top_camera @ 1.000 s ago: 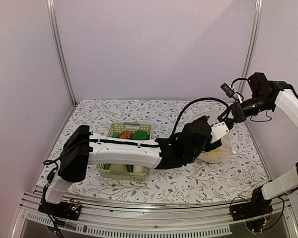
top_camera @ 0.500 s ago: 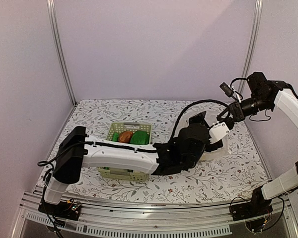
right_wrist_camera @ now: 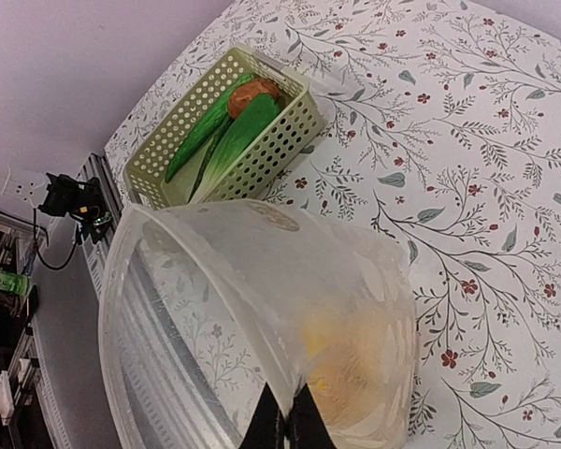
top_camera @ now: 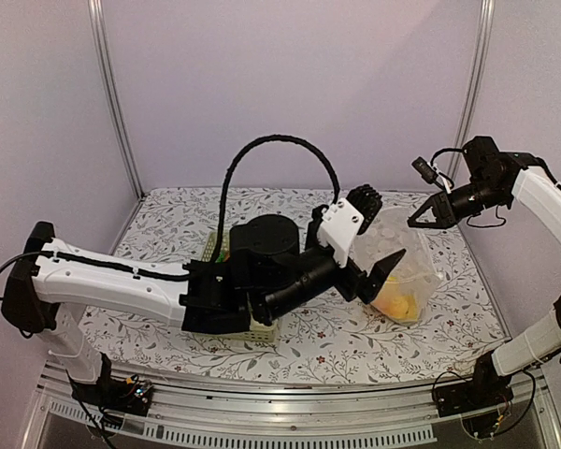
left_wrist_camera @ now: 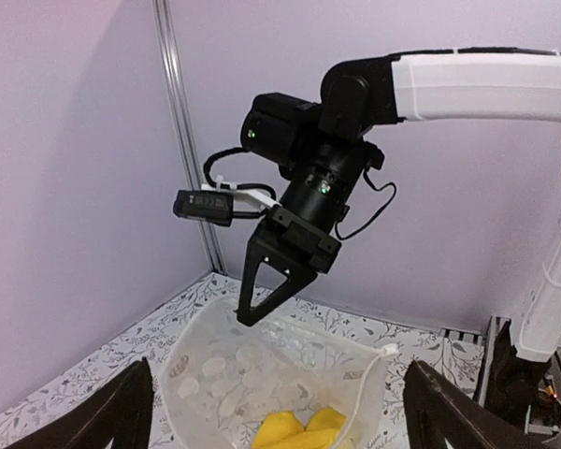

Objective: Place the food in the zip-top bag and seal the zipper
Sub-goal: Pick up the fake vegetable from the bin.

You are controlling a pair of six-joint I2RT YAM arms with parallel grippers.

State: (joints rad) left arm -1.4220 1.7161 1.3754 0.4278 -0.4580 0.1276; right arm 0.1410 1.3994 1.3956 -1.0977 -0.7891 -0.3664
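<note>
While the right hand (top_camera: 417, 223) pinches the rim of the bag (top_camera: 404, 251), which stands open on the tabletop (top_camera: 439, 327), the left hand (top_camera: 367, 245) hangs spread wide just beside its mouth (yellow food (top_camera: 399, 301) lies inside). Green food (right_wrist_camera: 234, 136) and a brown piece (right_wrist_camera: 254, 92) sit in the basket (right_wrist_camera: 279, 150).

Right hand (top_camera: 417, 223) holds up the zip-top bag (top_camera: 404, 251) containing yellow food (top_camera: 399, 301).

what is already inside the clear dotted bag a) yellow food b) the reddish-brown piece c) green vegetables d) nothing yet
a: yellow food lies at the bottom of the bag, while the green vegetables and reddish-brown piece sit in the basket.
</note>
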